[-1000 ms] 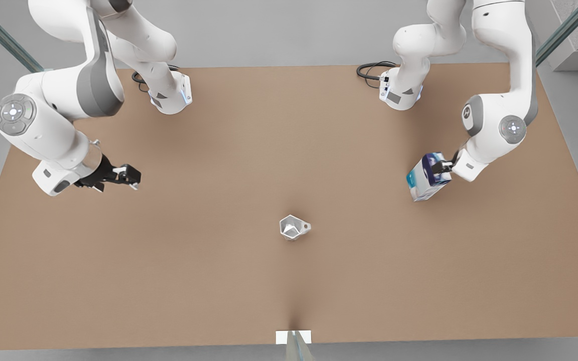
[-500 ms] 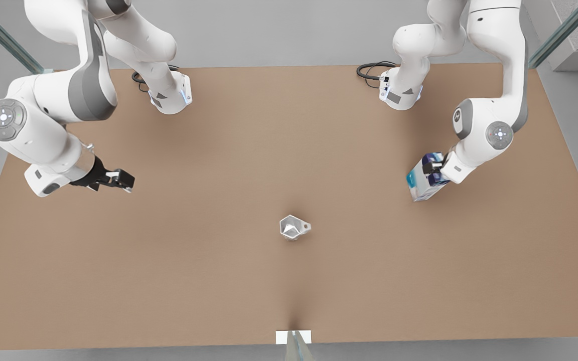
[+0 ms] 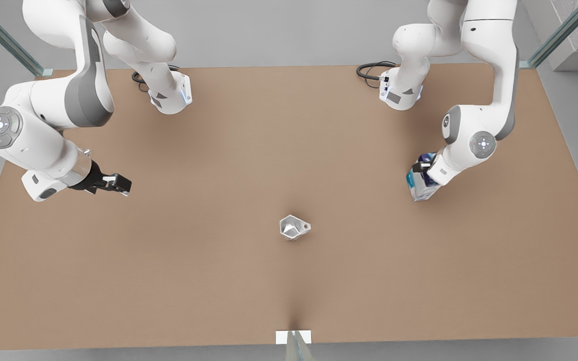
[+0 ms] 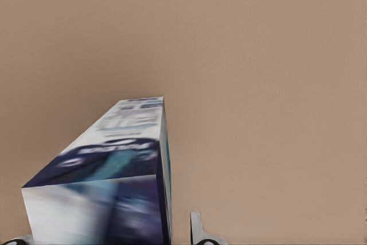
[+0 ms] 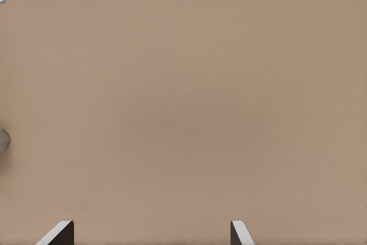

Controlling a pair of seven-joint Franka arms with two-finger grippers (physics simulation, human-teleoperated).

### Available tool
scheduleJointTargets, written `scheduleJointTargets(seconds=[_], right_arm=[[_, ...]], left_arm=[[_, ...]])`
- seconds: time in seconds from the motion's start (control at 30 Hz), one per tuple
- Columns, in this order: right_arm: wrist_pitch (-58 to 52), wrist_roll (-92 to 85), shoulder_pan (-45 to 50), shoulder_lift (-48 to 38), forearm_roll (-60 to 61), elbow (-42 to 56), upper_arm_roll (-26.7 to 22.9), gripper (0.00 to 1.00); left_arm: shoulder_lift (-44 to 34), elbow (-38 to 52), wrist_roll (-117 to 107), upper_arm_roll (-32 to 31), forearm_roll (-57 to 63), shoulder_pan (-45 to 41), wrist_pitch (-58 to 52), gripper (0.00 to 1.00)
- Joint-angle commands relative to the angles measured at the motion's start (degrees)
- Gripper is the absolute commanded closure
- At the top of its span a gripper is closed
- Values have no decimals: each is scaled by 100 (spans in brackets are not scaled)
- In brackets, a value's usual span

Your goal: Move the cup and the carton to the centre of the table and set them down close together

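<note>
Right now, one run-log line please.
left hand: around carton, front view's right | right hand: open, empty, waiting | cup: upright, mid-table

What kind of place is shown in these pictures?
Probably a simulated robot test bench, not a home. Two white arms are bolted to a plain brown table holding a cup and a carton; the left gripper is at the carton, while the right gripper hovers, fingers apart.

1. The cup [image 3: 294, 227] stands on the table [image 3: 219, 281], midway between the side edges and nearer the edge with the tab [image 3: 293, 337].
2. The carton [image 3: 417, 181] sits toward the front view's right edge, at the left gripper [image 3: 423, 168].
3. The right gripper [image 3: 118, 184] hangs over the opposite side.
</note>
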Motion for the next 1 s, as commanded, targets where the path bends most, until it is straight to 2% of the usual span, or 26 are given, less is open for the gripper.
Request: scheduleJointTargets(seconds=[0.0, 0.03, 0.07, 0.1, 0.57, 0.77, 0.83, 0.97], right_arm=[[0, 0, 3, -1, 0, 0, -8, 0], [0, 0, -50, -1, -18, 9, 1, 0], [9, 0, -77, 8, -9, 9, 1, 0], [53, 0, -15, 52, -18, 9, -8, 0], [149, 0, -24, 351, 0, 9, -8, 0], [149, 0, 3, 377, 9, -9, 1, 0], [149, 0, 3, 386, 9, 0, 1, 0], [149, 0, 3, 386, 9, 0, 1, 0]], left_arm=[[0, 0, 0, 0, 6, 194, 0, 8], [0, 0, -9, 0, 6, 194, -9, 22], [0, 9, -9, 0, -3, 194, -44, 30], [0, 9, -9, 0, 6, 194, -53, 32], [-35, 229, -184, 9, 6, 185, -88, 34], [9, 870, -1731, -17, -144, 177, -97, 34], [342, 1389, -3093, -176, -284, -52, -97, 34], [817, 2109, -4938, -1247, -284, -87, -88, 34]])
